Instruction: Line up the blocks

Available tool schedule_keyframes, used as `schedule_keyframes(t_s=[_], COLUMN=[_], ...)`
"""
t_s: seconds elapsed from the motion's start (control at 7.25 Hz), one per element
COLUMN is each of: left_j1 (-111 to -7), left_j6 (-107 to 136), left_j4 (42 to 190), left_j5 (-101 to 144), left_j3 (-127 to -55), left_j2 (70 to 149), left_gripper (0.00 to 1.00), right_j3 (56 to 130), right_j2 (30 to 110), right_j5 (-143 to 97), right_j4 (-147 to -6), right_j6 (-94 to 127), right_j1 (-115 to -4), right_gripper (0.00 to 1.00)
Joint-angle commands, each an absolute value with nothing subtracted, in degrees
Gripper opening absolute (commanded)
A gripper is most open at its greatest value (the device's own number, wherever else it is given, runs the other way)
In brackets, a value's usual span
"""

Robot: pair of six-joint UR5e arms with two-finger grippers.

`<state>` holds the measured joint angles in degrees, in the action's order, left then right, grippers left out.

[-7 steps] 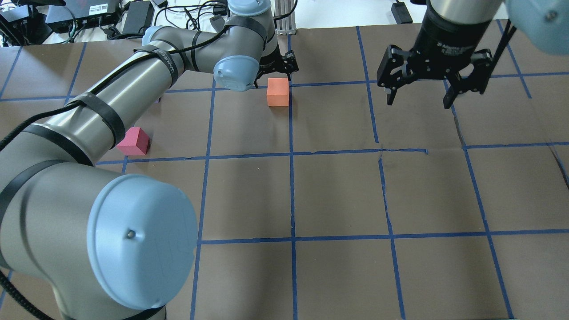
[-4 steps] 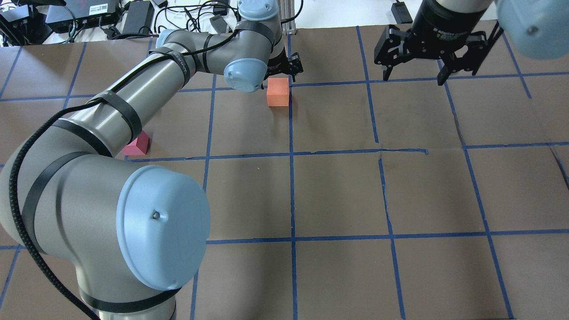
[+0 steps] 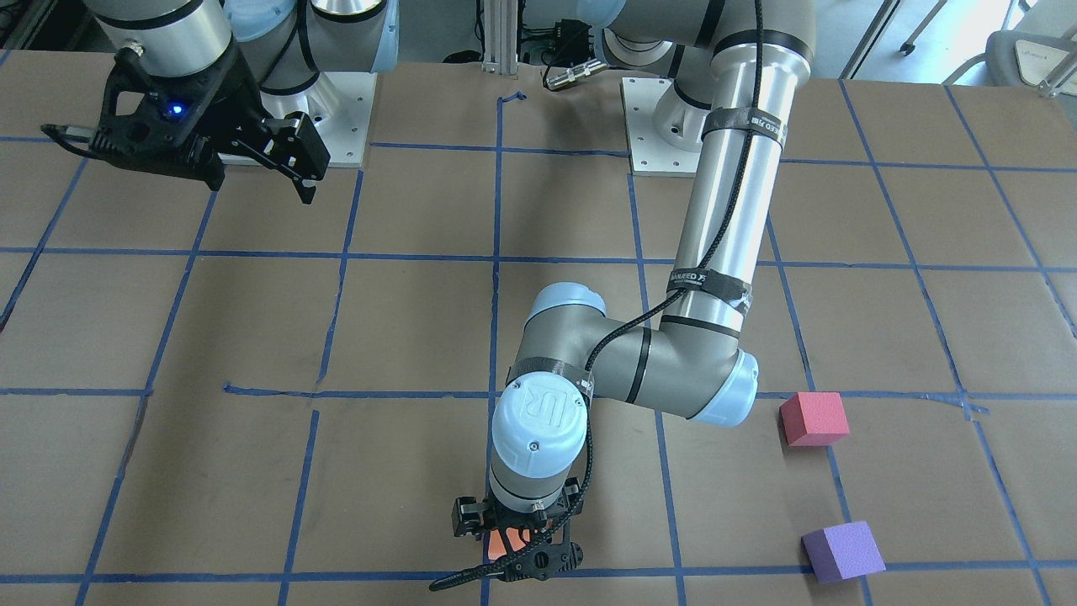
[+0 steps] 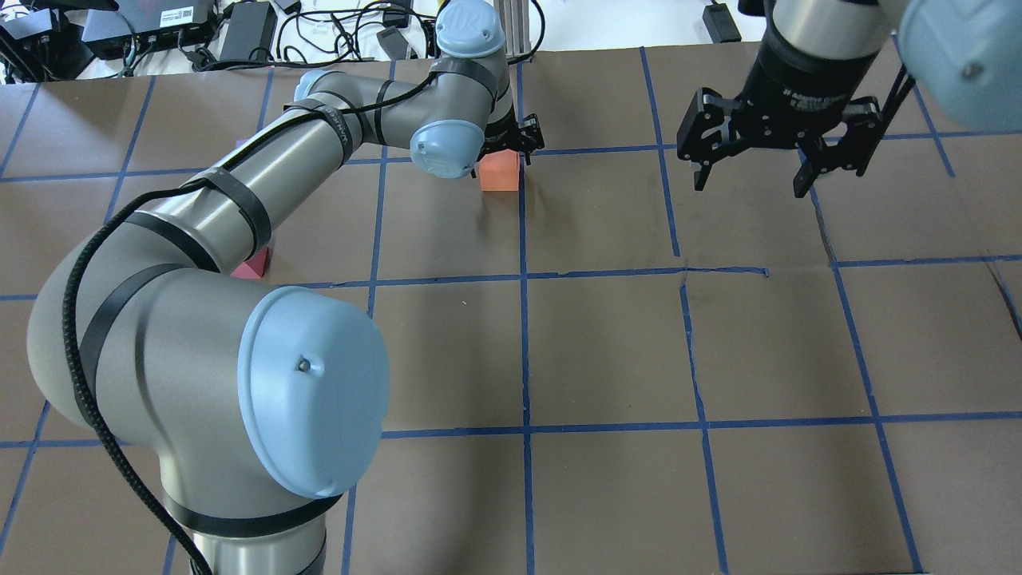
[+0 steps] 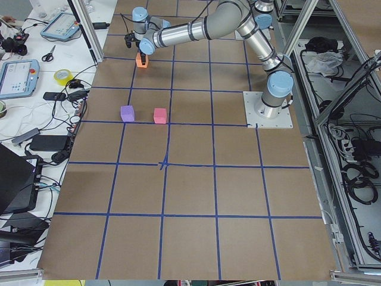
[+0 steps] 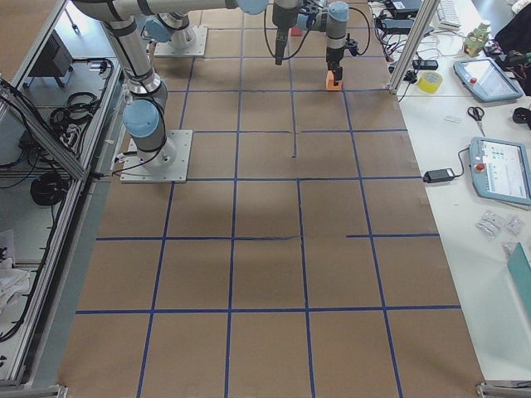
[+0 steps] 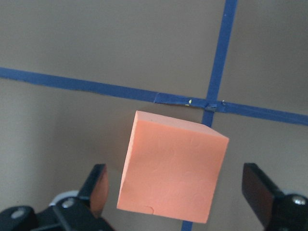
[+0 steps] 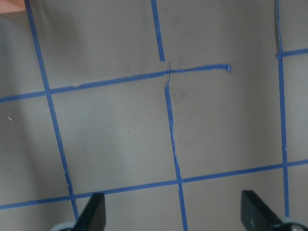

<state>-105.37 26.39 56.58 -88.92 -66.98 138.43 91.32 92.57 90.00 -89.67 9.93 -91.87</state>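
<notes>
On the brown bench (image 4: 607, 351), gridded with blue tape (image 7: 96, 86), the left arm's big elbow (image 4: 303, 391) fills the near corner of the overhead view. It has swung farther in than a second ago and now hides all but a sliver of the pinkish-red block (image 3: 813, 418). That block sits on the robot's left side, with the purple block (image 3: 842, 551) beyond it, the two well apart.

Farther out, the orange block (image 7: 173, 168) rests beside a tape crossing, in the same spot as a second ago. The left gripper (image 7: 175, 183), which then hung beyond and above it, has come down over it and now covers the block's far top edge in the overhead view. Its fingers (image 7: 98, 185) stand apart, one on each side of the block, and the wrist view shows bare bench between each finger and the foam.

On the robot's right side, the right gripper (image 4: 750, 182) hangs above bare bench with its fingers spread wide and nothing between them. It had shifted briefly away from the robot and is back near where it hung a second ago.
</notes>
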Motion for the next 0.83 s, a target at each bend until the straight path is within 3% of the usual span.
schedule_keyframes(t_s=[0.0, 0.28, 0.41, 0.69], left_j1=[-105.29, -105.29, -105.03, -102.68], left_j6=[26.28, 25.67, 23.05, 21.98], left_j4=[51.69, 52.03, 52.55, 58.24], left_j5=[-88.42, -88.68, -92.08, -92.9], left_j3=[-67.85, -68.46, -69.08, -69.52], left_j2=[139.83, 138.88, 136.95, 132.56], left_gripper=[0.51, 0.11, 0.03, 0.01], right_j3=[93.47, 90.53, 90.53, 90.53], right_j2=[93.01, 91.14, 91.14, 91.14], right_j5=[90.35, 90.79, 90.79, 90.79], right_j4=[-96.63, -92.99, -92.99, -92.99], right_j6=[8.09, 8.0, 7.82, 7.82], right_j1=[-91.67, -91.67, -91.67, -91.67], right_gripper=[1.0, 1.0, 1.0, 1.0])
